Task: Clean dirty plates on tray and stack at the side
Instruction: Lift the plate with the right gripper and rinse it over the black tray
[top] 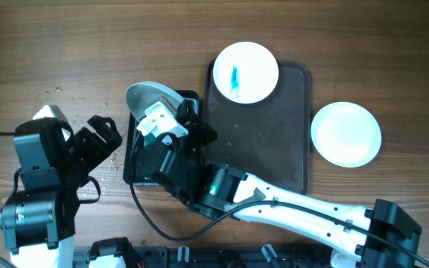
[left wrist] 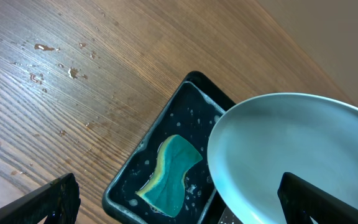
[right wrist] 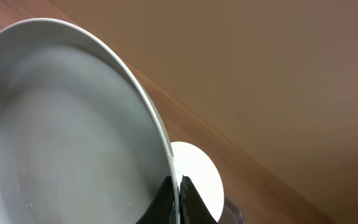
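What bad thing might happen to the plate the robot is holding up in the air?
1. The right end effector pinches the held plate only at its rim, and the plate is tilted. It might slip and drop onto the small black tray with the sponge.
2. Water drops already lie on the table. If the plate is wet, carrying it across may drip more.

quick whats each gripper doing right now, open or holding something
Left gripper: open, jaws wide apart, holding nothing.
Right gripper: shut on the rim of a white plate.
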### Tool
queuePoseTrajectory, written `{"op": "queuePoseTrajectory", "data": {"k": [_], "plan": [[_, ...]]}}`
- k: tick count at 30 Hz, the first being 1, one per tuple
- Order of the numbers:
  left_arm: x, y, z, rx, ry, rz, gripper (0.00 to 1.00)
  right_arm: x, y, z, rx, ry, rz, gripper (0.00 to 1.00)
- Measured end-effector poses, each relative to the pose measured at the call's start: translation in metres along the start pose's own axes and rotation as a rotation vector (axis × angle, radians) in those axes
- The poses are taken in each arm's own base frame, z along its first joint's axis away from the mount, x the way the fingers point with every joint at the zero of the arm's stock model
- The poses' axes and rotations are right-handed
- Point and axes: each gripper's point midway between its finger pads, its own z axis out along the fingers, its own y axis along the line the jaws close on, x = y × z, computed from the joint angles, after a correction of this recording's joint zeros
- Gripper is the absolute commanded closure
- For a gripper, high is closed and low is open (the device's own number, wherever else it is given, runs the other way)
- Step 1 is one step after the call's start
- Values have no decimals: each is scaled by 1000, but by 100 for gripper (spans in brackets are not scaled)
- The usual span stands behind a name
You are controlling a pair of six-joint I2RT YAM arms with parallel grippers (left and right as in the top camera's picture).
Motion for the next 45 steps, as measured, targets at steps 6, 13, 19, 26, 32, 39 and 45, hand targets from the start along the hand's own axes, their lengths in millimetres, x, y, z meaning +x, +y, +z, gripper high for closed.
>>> {"op": "queuePoseTrajectory", "data": {"k": [6, 13, 19, 26, 32, 39, 45], "plan": [[0, 0, 0, 0, 0, 0, 0, 0, 0, 0, 0, 0, -14, 96], [0, 0, 0, 0, 0, 0, 0, 0, 0, 0, 0, 0, -18, 96], [0, 0, 0, 0, 0, 0, 0, 0, 0, 0, 0, 0, -43, 96], [0, 0, 0, 0, 0, 0, 0, 0, 0, 0, 0, 0, -63, 96], [0, 0, 0, 0, 0, 0, 0, 1, 0, 0, 0, 2, -69, 96], [0, 0, 0, 0, 0, 0, 0, -1, -4, 0, 19, 0, -43, 96], [0, 0, 0, 0, 0, 0, 0, 3, -6, 1, 32, 13, -54, 96]]}}
